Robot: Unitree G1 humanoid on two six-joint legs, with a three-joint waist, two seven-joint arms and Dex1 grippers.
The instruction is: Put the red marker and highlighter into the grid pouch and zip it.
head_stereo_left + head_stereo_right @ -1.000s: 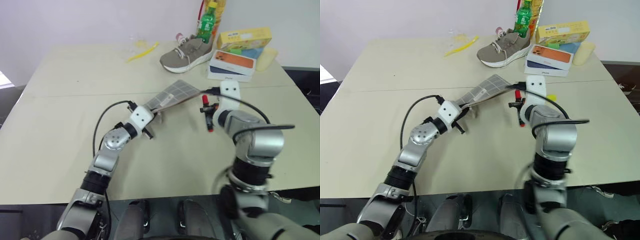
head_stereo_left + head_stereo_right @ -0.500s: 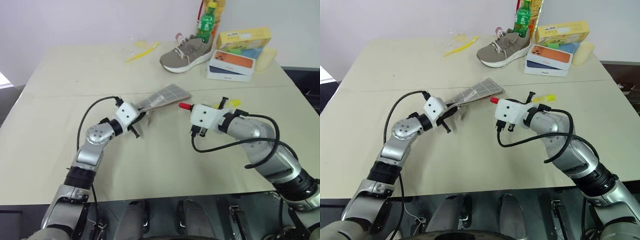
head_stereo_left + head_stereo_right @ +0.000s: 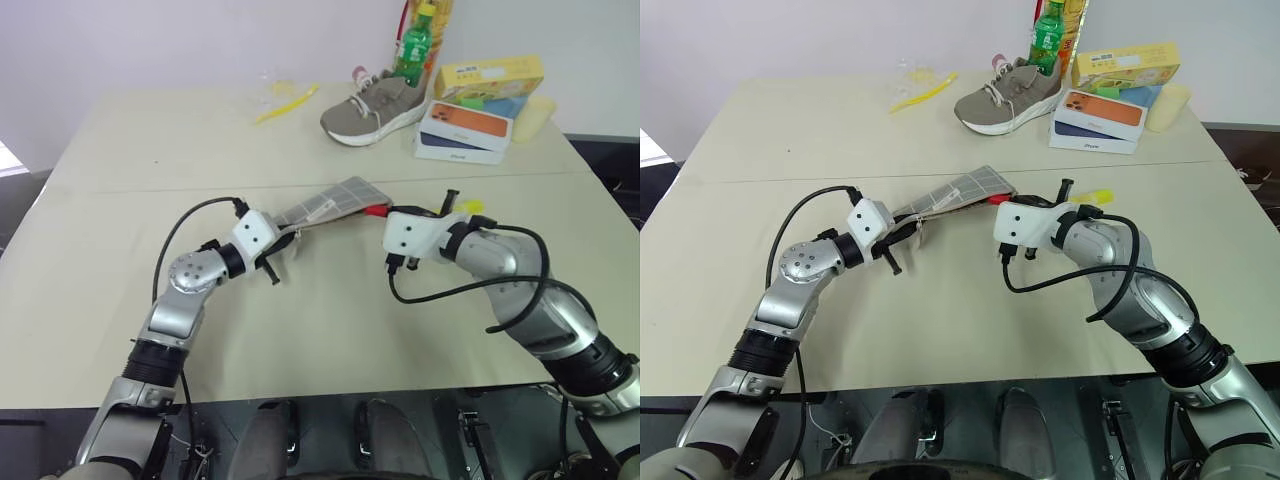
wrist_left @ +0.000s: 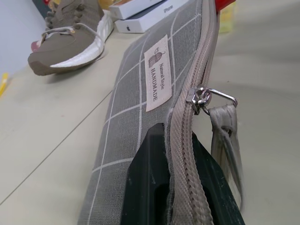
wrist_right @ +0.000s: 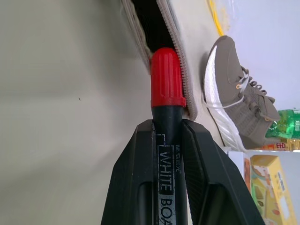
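The grid pouch [image 3: 327,202] is grey with white lines and a white label [image 4: 156,74], and it is lifted at a slant off the table. My left gripper [image 3: 283,238] is shut on its zipper edge [image 4: 180,154] at the near end. My right gripper [image 5: 166,126] is shut on the dark barrel of the red marker [image 5: 166,82]. The marker's red cap [image 3: 377,210] points at the pouch's far end, right at the dark gap between the two zipper edges. The yellow highlighter [image 3: 470,206] lies on the table just behind my right wrist.
At the back right stand a grey shoe [image 3: 372,103], stacked phone boxes [image 3: 462,130], a yellow box [image 3: 490,75] and a green bottle [image 3: 413,45]. A thin yellow stick [image 3: 285,103] lies at the back middle.
My right gripper rolled over, swinging the marker from pointing down to lying flat, and brought its red cap up to the pouch's open end. My left gripper kept its hold.
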